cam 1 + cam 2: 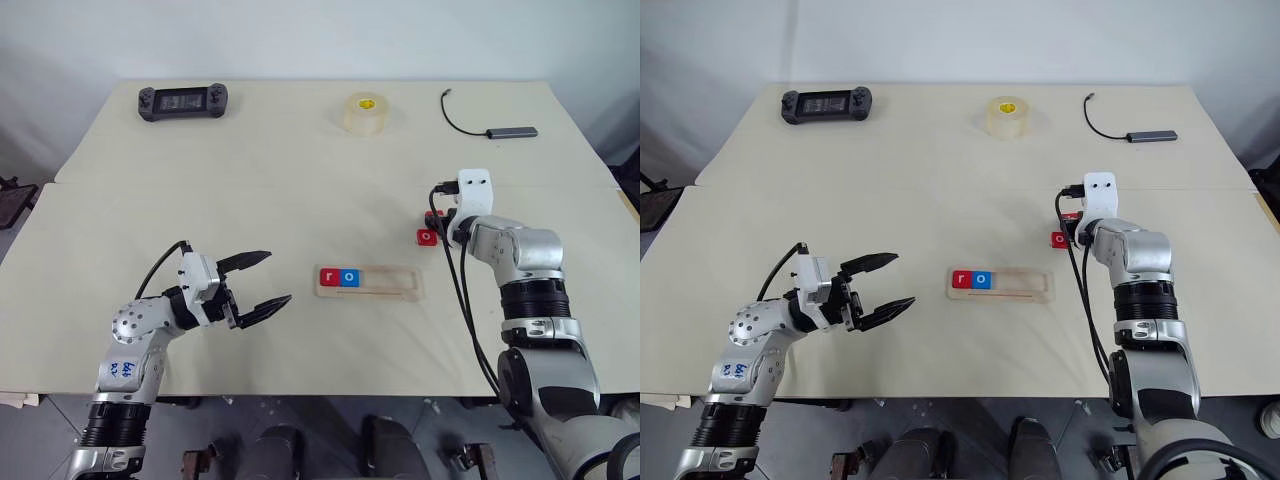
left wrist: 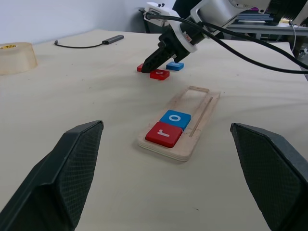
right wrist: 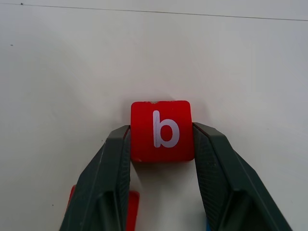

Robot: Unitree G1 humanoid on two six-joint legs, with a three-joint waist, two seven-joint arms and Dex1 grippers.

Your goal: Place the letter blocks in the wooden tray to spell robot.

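Note:
The wooden tray point(image 1: 395, 281) lies mid-table, with a red "r" block point(image 1: 328, 277) and a blue "o" block point(image 1: 348, 277) at its left end. The rest of its slot is bare. Off to its right, my right gripper point(image 3: 161, 129) is shut on a red "b" block point(image 3: 162, 130), one finger against each side, with the block down on the table. Beside it lie a red block point(image 2: 159, 74) and a blue block point(image 2: 174, 66). My left gripper point(image 1: 278, 277) hangs open and holds nothing, left of the tray.
At the table's far side are a black game controller point(image 1: 183, 101) on the left, a tape roll point(image 1: 367, 112) in the middle, and a grey hub with a black cable point(image 1: 512, 131) on the right.

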